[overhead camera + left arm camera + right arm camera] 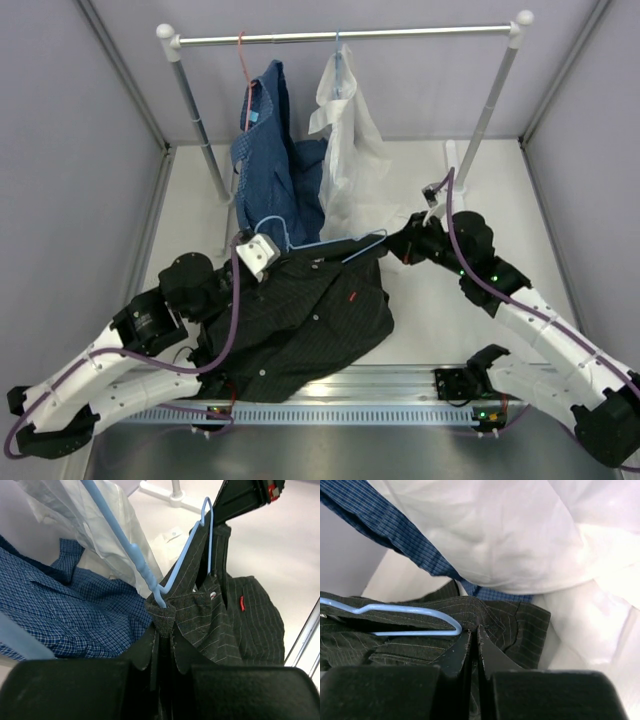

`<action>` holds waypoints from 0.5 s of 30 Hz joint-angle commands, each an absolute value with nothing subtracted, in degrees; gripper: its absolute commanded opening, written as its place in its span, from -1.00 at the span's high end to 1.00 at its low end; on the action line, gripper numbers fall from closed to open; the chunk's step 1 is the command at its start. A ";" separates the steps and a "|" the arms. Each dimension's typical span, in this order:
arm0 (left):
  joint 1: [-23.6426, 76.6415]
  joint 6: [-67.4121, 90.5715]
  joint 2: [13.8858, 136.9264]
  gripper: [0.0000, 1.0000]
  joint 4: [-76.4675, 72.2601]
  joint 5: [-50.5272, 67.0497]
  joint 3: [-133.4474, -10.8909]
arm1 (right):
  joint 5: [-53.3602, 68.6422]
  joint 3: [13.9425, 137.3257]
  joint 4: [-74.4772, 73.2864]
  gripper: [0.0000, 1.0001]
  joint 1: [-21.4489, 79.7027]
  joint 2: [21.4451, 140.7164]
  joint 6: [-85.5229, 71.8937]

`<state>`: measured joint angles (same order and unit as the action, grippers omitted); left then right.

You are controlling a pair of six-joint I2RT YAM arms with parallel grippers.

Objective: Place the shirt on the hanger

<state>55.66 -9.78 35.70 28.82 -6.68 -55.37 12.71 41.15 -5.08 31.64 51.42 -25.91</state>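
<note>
Left wrist, right wrist: end effectors (pixel 162 627) (pixel 472 639) pinching pinstriped shirt (pixel 235 625), wire hanger (pixel 184 556) seemingly inside

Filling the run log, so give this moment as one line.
left jaws: shut on shirt | right jaws: shut on shirt | hanger: along shirt's top edge | shirt: held up between both grippers

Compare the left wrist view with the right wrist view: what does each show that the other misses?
Left wrist only: the right gripper from outside, a red tag, the rack foot. Right wrist only: that gripper's fingers shut on a fold of the black pinstriped shirt, beside the light-blue wire hanger at its bend. Both: that shirt and hanger, the blue patterned shirt, the white shirt.
</note>
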 commanded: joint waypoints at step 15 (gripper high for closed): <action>61.70 -14.86 40.59 1.00 29.71 -12.74 -51.49 | 4.56 57.21 -25.13 1.00 24.34 59.33 -17.23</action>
